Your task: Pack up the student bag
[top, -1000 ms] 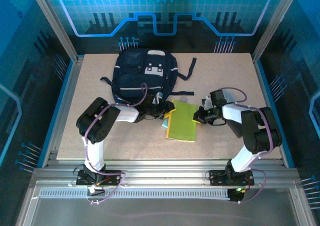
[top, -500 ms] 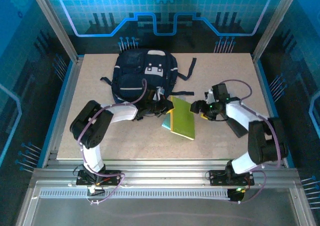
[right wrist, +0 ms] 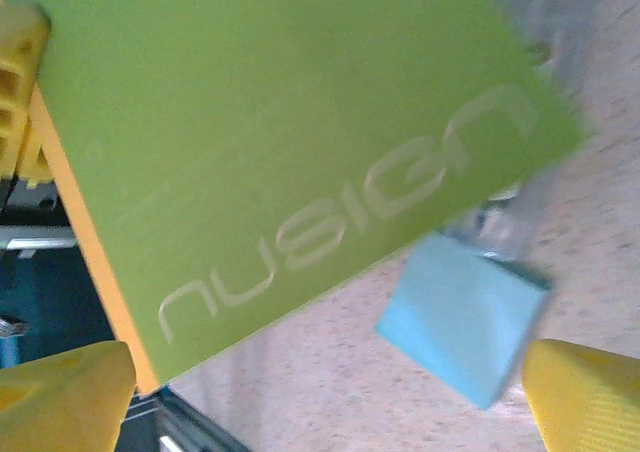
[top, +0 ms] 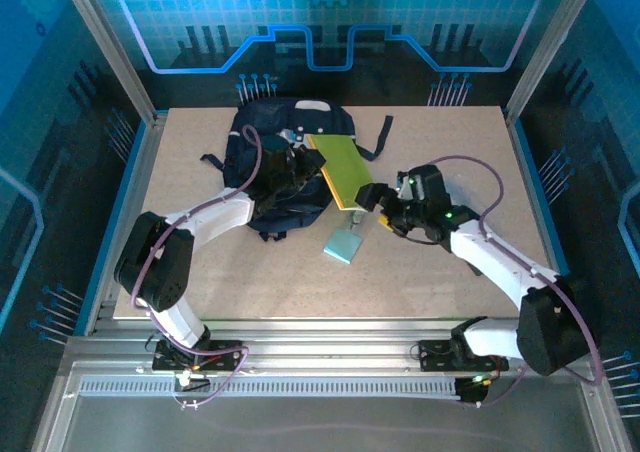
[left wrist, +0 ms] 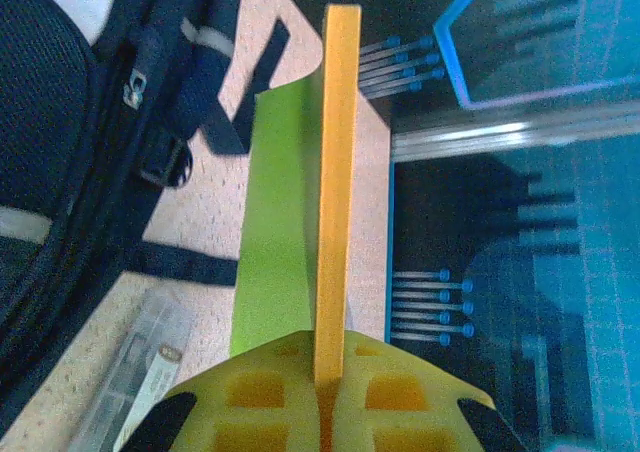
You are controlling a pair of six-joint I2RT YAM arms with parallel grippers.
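The student bag [top: 262, 164], dark navy with pale patches, lies at the back left of the table and also fills the left of the left wrist view [left wrist: 70, 122]. My left gripper [top: 303, 168] is shut on a green book with an orange spine [top: 340, 170], holding it tilted in the air at the bag's right side. The yellow jaws [left wrist: 333, 357] pinch the book's orange edge [left wrist: 336, 162]. My right gripper [top: 378, 205] stands open just right of the book. Its wrist view shows the green cover [right wrist: 280, 142] close ahead, with nothing between its fingertips [right wrist: 60, 392].
A small light-blue block [top: 344, 244] lies on the table below the book, next to a clear pencil case [left wrist: 140, 357]; the block also shows in the right wrist view [right wrist: 465, 322]. Black straps [top: 378, 137] trail right of the bag. Metal frame posts border the table.
The left gripper shut on the green book and lifted it off the table, up toward the bag. The right gripper opened, let the book go and followed it left. The blue block is uncovered.
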